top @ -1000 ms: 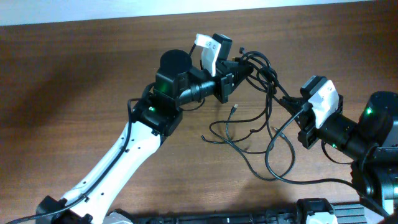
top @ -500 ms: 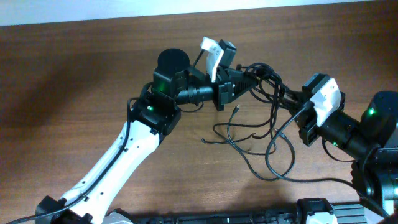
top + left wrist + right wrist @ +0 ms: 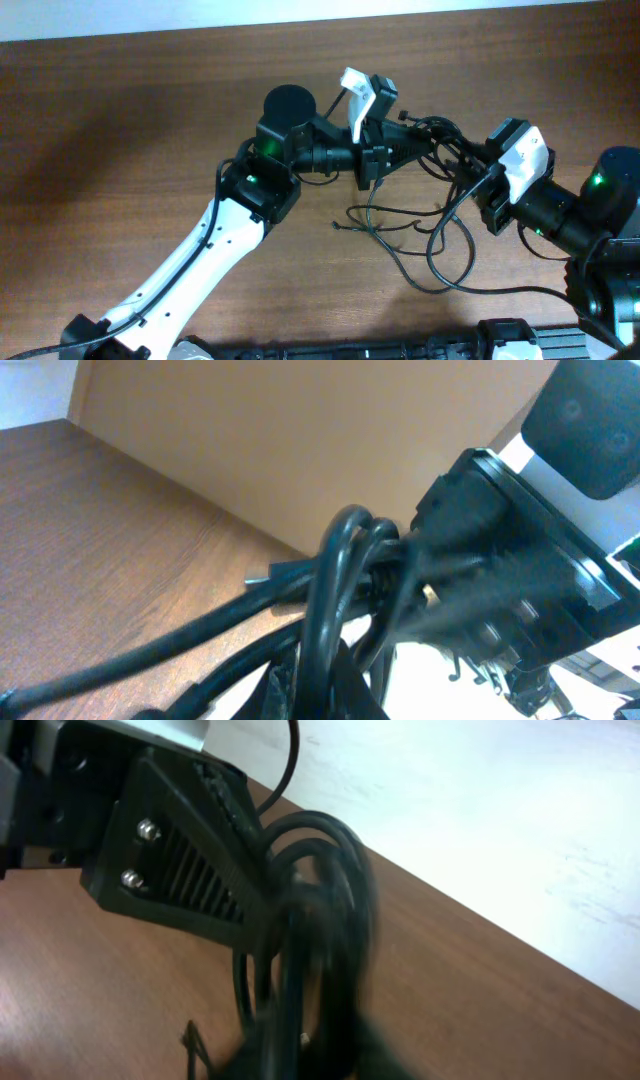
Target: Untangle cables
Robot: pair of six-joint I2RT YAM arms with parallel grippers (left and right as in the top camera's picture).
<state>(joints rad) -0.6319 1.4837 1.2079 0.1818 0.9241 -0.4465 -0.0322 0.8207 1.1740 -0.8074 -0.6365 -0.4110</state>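
Rightward goes the left gripper (image 3: 400,143) since a second ago, dragging the knot with it, and the gap to the right gripper (image 3: 474,172) has narrowed. Both are pinched tight on the cables (image 3: 440,140), the bundle bunched up between them above the worktop (image 3: 120,120). Loose loops trail down onto the wood below. Close up, thick black strands (image 3: 340,580) crowd the left wrist view.
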